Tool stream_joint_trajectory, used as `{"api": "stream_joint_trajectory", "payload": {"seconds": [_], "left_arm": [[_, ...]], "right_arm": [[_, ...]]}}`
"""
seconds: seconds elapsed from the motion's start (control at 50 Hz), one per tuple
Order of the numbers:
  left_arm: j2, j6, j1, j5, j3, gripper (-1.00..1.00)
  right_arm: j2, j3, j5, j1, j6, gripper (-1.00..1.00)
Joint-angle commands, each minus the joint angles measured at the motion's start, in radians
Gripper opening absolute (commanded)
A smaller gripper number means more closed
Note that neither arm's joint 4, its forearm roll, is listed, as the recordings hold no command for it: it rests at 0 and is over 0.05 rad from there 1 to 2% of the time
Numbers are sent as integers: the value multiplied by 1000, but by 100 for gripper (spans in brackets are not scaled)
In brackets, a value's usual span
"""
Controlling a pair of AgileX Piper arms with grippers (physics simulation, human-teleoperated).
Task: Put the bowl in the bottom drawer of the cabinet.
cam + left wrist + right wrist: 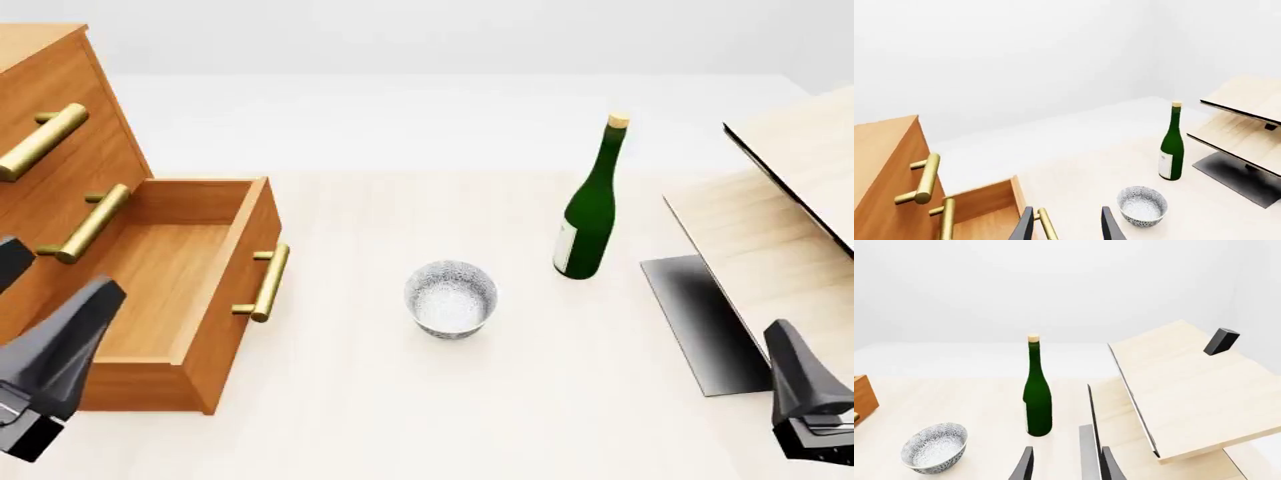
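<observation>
- Bowl (451, 298) is sitting upright on the table (400, 400), near mid-table, empty, nothing touching it.
- Cabinet (54, 110) is standing at the table's left; its bottom drawer (167, 290) is standing pulled out, open top facing up, inside looking bare.
- Drawer's brass handle (267, 283) is facing the bowl; bowl is lying to the right of the drawer front, apart from it.
- Green bottle (589, 210) is standing upright right of and behind the bowl, near but not touching.
- Pale wood panel rack (774, 230) w/ dark base is sitting at the table's right edge, beyond the bottle.
- Left gripper (1066, 225) is hovering low at front-left, beside the open drawer; jaws are standing apart, holding nothing.
- In the left wrist view the bowl (1141, 205) is showing just beside one fingertip, not btwn the jaws.
- Right gripper (1066, 465) is hovering at front-right near the rack base; jaws are also spread, empty.
- In the right wrist view the bowl (934, 447) is lying well off to the side, bottle (1037, 395) closer in.
</observation>
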Motion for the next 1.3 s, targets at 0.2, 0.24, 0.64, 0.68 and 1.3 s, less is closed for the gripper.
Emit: {"api": "stream_joint_trajectory", "payload": {"seconds": [0.2, 0.24, 0.64, 0.68, 1.3], "left_arm": [[327, 41, -191, -110, -171, 100], [358, 47, -227, -101, -201, 100], [683, 100, -355, -6, -470, 100], [702, 93, -356, 9, -500, 100], [1033, 134, -389, 244, -773, 100]], "right_arm": [[-5, 0, 5, 0, 0, 100], [-7, 0, 7, 0, 0, 100], [-9, 0, 9, 0, 0, 100], [-9, 0, 9, 0, 0, 100], [-2, -1, 3, 1, 0, 100]]}}
